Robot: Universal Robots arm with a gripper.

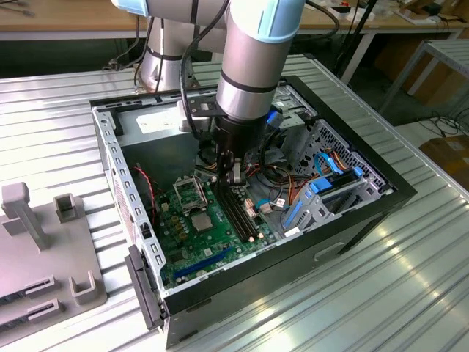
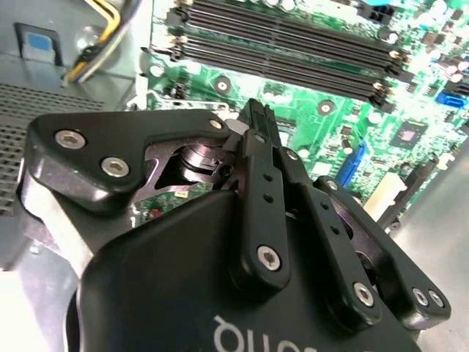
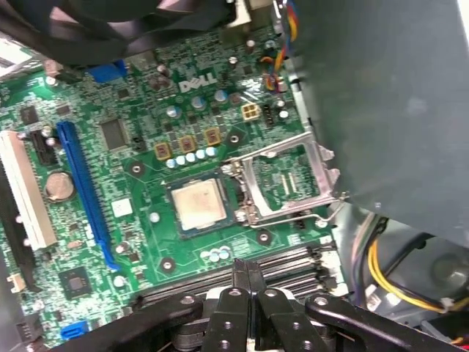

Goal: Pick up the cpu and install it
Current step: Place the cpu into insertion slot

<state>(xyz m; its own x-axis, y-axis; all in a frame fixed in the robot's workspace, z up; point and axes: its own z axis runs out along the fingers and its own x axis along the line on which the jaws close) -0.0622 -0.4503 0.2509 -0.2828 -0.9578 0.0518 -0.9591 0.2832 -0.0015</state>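
Finding: the gripper [image 1: 234,176] hangs inside the open computer case [image 1: 366,209], low over the motherboard [image 1: 187,246]. In both wrist views its two fingers [image 3: 239,273] are pressed flat together with nothing between them, so the jaws are clenched and empty.

Location of the part: the cpu [image 1: 203,222] lies flat on the motherboard, silver top upward. It sits just beside the opened metal socket frame [image 3: 290,182], and nothing touches it. In the first wrist view the cpu [image 3: 196,205] shows complete and uncovered.

Governing relation: in the exterior view the cpu lies at about 7 o'clock from the fingertips, near but clearly apart. The memory slots [image 1: 239,214] run at about 6 o'clock, directly below the fingers, so the gripper stands over the slots and not over the chip.

Axis: the cpu is square and offers no long side. Its edges appear turned slightly against the line of the finger seam.
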